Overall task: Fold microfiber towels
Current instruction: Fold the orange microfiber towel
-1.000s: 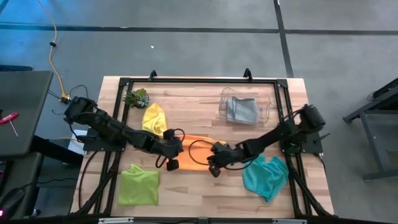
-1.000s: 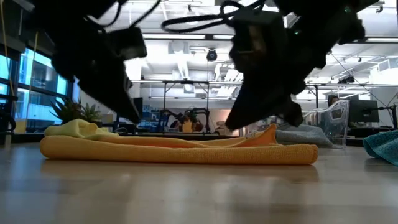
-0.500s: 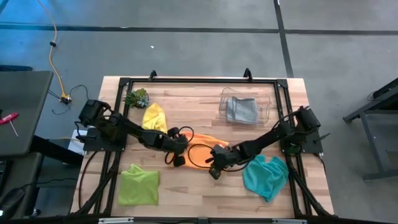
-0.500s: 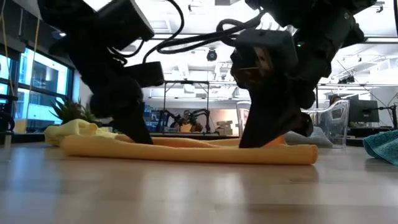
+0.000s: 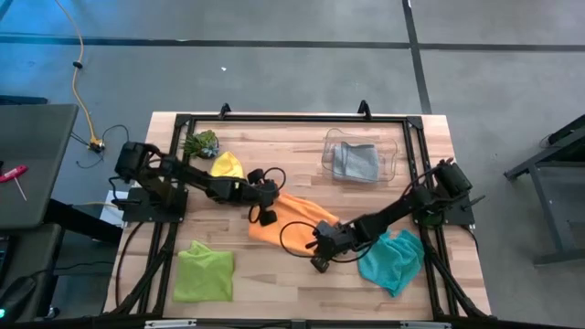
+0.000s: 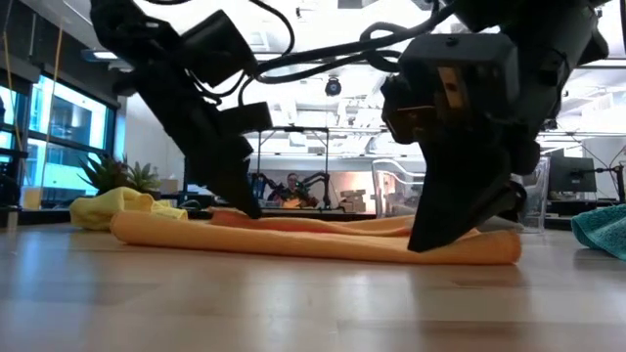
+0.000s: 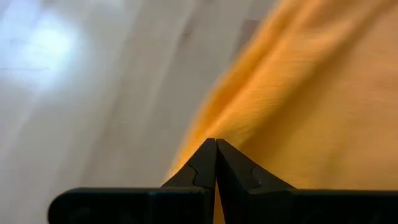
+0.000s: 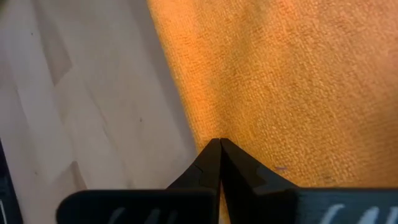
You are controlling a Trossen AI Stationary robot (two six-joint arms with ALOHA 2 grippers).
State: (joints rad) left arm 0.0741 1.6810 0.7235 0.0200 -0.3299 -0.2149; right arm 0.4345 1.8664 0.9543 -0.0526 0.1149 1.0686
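Orange towel (image 5: 291, 222) lay mid-table, and we had both shut grippers pressing on it at opposite ends so that it could be handled as a flat sheet rather than a bunched lump. Our left gripper (image 5: 266, 216) was pressed together on the edge nearer the yellow towel (image 5: 226, 166), its fingers (image 7: 205, 165) meeting at a point with orange pile showing on one side. Our right gripper (image 5: 322, 260) was likewise shut and resting on the opposite, near edge, fingers (image 8: 211, 165) together right where cloth met the bare wooden table (image 5: 274, 283). From the low camera the towel sat as a long, thin roll on the wood, both arms leaning down into it from above.

We judged this two-point push to be the way to turn and straighten the towel, since a soft cloth would bunch if pushed at one point only.

Lime green towel (image 5: 203, 270) waited at the near left and teal towel (image 5: 388, 260) at the near right, just beside our right arm. Grey towel (image 5: 355, 161) rested inside the clear plastic bin (image 5: 329, 146) at the far side, and a small spiky plant (image 5: 200, 143) stood near the far left corner.
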